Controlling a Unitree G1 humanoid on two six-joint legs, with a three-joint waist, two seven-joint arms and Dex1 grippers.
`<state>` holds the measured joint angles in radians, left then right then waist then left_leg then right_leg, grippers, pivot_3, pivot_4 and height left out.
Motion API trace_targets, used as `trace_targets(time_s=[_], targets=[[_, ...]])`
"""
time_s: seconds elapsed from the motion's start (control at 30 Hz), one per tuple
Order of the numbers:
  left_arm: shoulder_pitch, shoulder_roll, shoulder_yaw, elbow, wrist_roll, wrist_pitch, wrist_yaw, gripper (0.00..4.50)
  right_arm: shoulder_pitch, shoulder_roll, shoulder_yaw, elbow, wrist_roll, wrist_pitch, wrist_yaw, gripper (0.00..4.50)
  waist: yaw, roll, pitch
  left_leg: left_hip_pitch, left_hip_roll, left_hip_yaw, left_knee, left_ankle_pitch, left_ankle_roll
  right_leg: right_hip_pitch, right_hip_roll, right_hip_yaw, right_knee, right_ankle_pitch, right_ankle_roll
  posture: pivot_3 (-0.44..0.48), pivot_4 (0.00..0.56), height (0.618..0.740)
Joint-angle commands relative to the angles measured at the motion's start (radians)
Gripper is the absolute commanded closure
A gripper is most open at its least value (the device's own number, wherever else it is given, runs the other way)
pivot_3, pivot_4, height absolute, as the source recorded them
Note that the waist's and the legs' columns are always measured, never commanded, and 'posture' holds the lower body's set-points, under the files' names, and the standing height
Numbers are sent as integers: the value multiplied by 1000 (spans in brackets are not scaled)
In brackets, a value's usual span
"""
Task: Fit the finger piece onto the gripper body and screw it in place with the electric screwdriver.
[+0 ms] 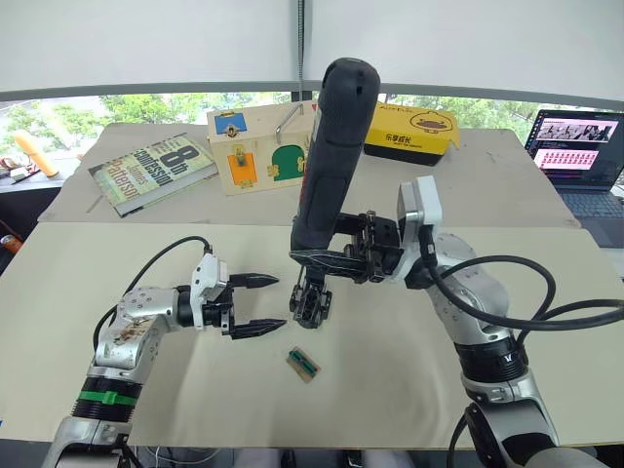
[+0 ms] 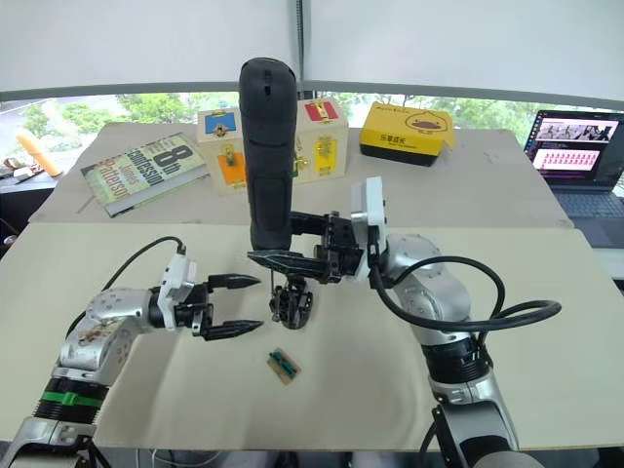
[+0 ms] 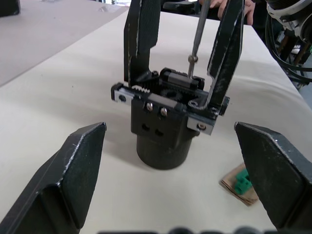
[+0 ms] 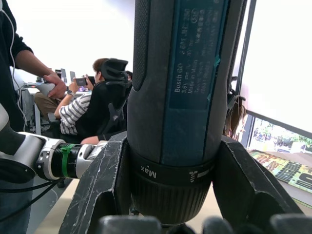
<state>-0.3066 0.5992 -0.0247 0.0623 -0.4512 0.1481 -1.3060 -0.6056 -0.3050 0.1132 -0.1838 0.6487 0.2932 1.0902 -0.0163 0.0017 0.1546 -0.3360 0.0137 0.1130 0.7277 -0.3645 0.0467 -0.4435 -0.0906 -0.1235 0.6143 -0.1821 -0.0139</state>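
Screwing step in hand: right hand point(image 1: 336, 255) clamped on dark pen-shaped electric screwdriver point(image 1: 330, 156), bit down at blocky black gripper body point(image 3: 165, 122) upright on beige tabletop point(image 1: 146, 390). Left hand point(image 1: 261, 304) spread, empty, just beside. Next: seat bit squarely in screw head.

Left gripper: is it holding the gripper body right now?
No. The left gripper is open with its fingers spread and nothing between them, a short way from the gripper body, which stands on the table.
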Motion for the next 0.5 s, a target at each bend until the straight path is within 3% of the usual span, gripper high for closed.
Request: trace_targets(time_s=[0.03,0.5], targets=[[-24,-7,-15,14,17,-32,-15,0,-20,-3,-3,-33,15,1,18,2552,-1,0,0,0,0,0,0,0,0,0,0,0,0,0,0,0,150,740],[-31,-20,-42,13,31,-48,-27,0,-5,-10,5,-26,-10,-13,31,2552,-2,0,0,0,0,0,0,0,0,0,0,0,0,0,0,0,150,740]])
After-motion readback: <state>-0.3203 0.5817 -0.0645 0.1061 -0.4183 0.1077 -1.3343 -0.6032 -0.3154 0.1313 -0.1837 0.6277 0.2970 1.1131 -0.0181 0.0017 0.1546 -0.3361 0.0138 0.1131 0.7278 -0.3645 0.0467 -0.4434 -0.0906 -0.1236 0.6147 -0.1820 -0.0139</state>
